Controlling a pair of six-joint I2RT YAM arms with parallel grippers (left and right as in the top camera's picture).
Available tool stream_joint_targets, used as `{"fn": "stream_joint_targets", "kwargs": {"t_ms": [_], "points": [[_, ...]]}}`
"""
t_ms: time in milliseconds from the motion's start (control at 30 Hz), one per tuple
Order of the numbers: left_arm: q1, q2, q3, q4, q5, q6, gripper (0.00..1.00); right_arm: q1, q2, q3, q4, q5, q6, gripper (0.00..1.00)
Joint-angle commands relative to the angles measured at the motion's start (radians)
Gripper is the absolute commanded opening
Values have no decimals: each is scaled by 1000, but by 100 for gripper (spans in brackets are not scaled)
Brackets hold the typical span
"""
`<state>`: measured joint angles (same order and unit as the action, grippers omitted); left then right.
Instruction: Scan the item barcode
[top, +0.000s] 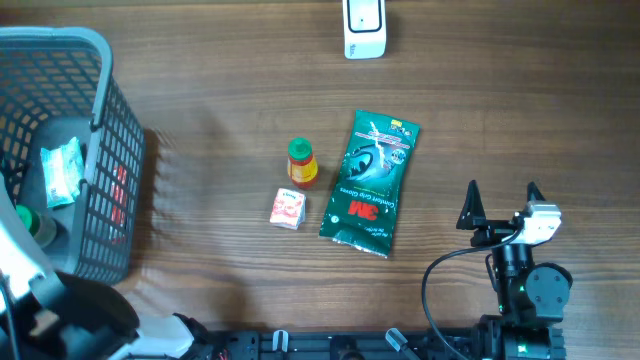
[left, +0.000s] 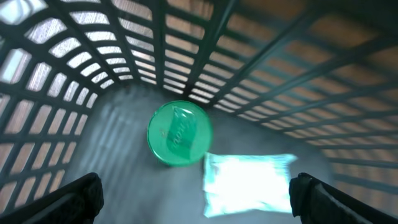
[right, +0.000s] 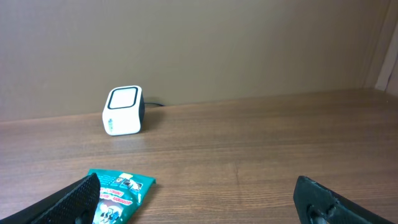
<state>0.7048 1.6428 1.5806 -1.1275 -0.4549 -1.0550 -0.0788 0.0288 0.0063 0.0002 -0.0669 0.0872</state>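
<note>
While the left gripper (left: 198, 202) hangs inside the basket (top: 115, 180) with its jaws wide apart and empty, above a green lid (left: 179, 134) and a pale packet (left: 249, 183), the right gripper (top: 502, 198) is also open and holds nothing. The green 3M packet (top: 370, 185), small bottle (top: 301, 163) and carton (top: 287, 209) lie mid-table, well apart from the scanner (top: 364, 28).

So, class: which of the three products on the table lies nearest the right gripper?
The green 3M gloves packet; the bottle and carton lie beyond it.

The black two-finger left gripper (left: 196, 190) is pointing downward, jaws spread wide; the black right gripper (top: 502, 197) is hovering low, jaws equally wide.
</note>
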Motion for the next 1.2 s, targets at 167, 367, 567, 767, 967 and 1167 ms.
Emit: {"fn": "stream_joint_targets", "kwargs": {"t_ms": [167, 367, 567, 767, 967, 1167], "points": [[68, 195, -7, 62, 75, 400, 100, 4, 0, -1, 2, -3, -8, 100], [69, 203, -11, 85, 126, 532, 100, 4, 0, -1, 2, -3, -8, 100], [79, 203, -100, 129, 126, 531, 100, 4, 0, -1, 2, -3, -8, 100], [79, 203, -129, 146, 98, 523, 100, 4, 0, -1, 2, -3, -8, 100], [79, 203, -200, 236, 84, 470, 100, 4, 0, -1, 2, -3, -8, 100], [79, 203, -274, 314, 31, 463, 100, 4, 0, -1, 2, -3, -8, 100]]}}
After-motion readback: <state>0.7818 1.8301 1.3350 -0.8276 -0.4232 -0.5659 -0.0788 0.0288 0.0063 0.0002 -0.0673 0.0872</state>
